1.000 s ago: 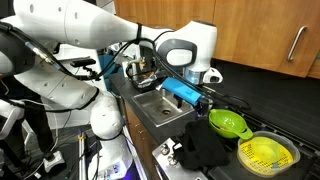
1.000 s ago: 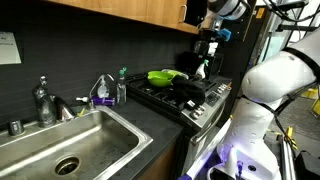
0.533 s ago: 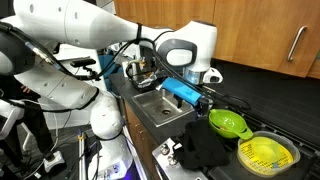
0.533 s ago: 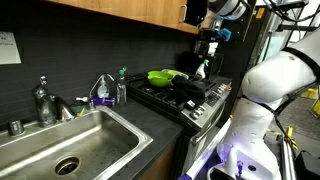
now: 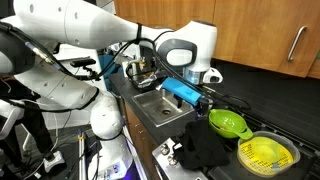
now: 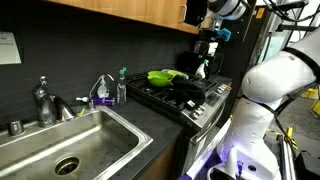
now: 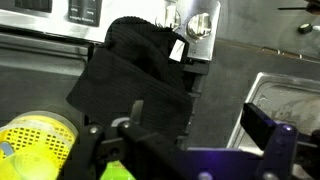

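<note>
A: Where does the black cloth (image 7: 135, 75) lie?

B: It lies crumpled on the dark cooktop (image 7: 40, 60), and a white tag (image 7: 178, 50) shows at its far edge. An exterior view has it at the front of the stove (image 5: 205, 148), just beside the yellow colander (image 5: 268, 153) and below the green strainer (image 5: 228, 123). The sink (image 5: 160, 105) is on its other side.

A: How would it handle?

B: I'd judge it soft and light. It's limp, so it will sag and trail wherever it's lifted, but there's nothing to break and little to slip. The raised fold near the middle of the heap looks like the best place to pinch. A flat edge would give less to bite on.

A: And the gripper (image 7: 198, 128)?

B: Its jaws are spread wide. In the wrist view the two fingers (image 7: 262, 122) stand well apart at the bottom of the frame with nothing between them. It hangs above the near edge of the cloth, close to the sink. As far as I can tell it touches neither.
</note>
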Action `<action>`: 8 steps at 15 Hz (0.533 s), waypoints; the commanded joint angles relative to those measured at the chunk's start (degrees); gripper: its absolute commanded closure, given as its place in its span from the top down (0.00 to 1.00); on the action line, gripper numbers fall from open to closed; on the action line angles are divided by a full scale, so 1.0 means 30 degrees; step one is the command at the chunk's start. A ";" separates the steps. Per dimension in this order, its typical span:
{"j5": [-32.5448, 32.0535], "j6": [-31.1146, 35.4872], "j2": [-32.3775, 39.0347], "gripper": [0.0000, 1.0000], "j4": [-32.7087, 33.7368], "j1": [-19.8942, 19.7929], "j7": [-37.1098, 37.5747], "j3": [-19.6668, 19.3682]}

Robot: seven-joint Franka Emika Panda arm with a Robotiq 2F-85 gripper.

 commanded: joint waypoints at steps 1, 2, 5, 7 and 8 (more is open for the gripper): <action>0.0270 0.0006 0.0130 1.00 0.0017 -0.0441 -0.0241 0.0374; 0.0270 0.0006 0.0131 1.00 0.0017 -0.0441 -0.0241 0.0374; 0.0270 0.0006 0.0130 1.00 0.0017 -0.0441 -0.0241 0.0374; -0.0487 0.0366 -0.0510 1.00 -0.0651 -0.0560 0.0075 0.1253; -0.0711 0.0413 -0.0773 1.00 -0.0925 -0.0498 0.0283 0.1817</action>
